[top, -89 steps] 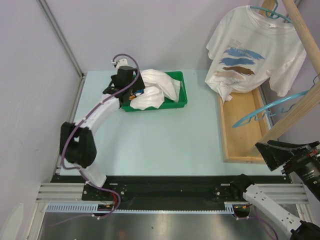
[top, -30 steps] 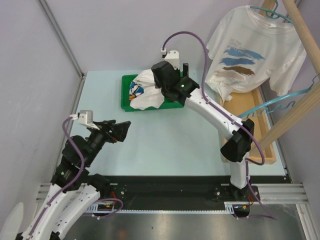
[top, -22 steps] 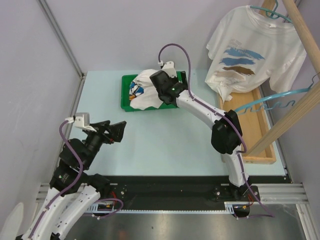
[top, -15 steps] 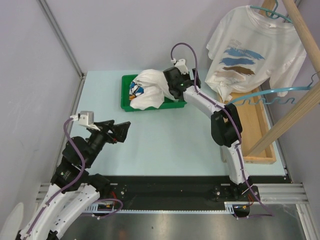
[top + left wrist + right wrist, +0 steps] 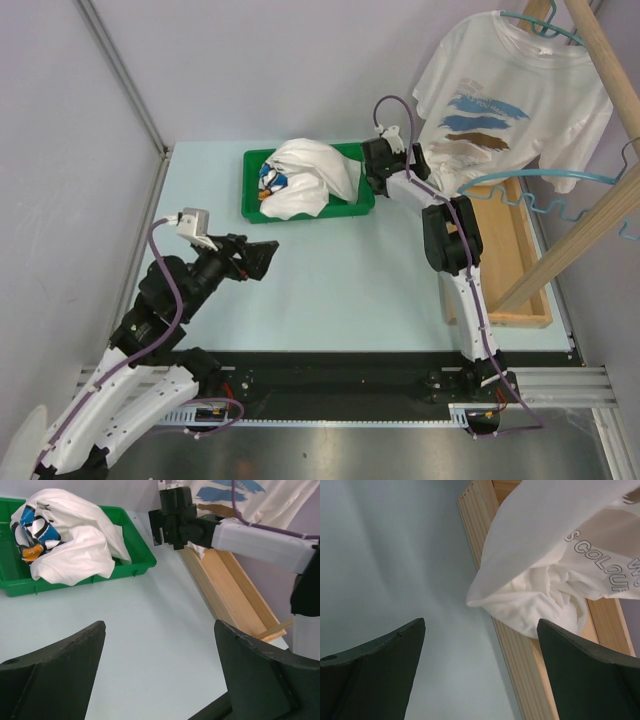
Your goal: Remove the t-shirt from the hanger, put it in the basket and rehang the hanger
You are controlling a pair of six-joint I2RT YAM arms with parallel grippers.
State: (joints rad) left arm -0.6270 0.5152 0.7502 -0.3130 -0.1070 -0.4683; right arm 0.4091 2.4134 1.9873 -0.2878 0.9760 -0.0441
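Observation:
The white t-shirt (image 5: 510, 100) with blue and brown strokes hangs on a teal hanger (image 5: 540, 25) from the wooden rail at the back right. My right gripper (image 5: 383, 172) is open and points nearly level over the table between the green bin and the shirt. In the right wrist view its open gripper (image 5: 480, 627) holds nothing, and the shirt's bunched lower hem (image 5: 535, 595) hangs just ahead over the wooden tray's edge, not touched. My left gripper (image 5: 255, 255) hovers open over the table's left middle. Its wrist view shows the open gripper (image 5: 160, 630) empty and the shirt (image 5: 250, 495) far off.
A green bin (image 5: 352, 206) at the back holds a heap of white clothing (image 5: 305, 178). A long wooden tray (image 5: 495, 240) lies along the right side under the slanting wooden rail (image 5: 600, 60). A second, bare teal hanger (image 5: 540, 190) hangs from that rail.
My right arm has swung from over the green bin to the right, toward the hanging shirt's hem. The bare hanger has shifted on the rail. My left gripper has pulled back from the green bin.

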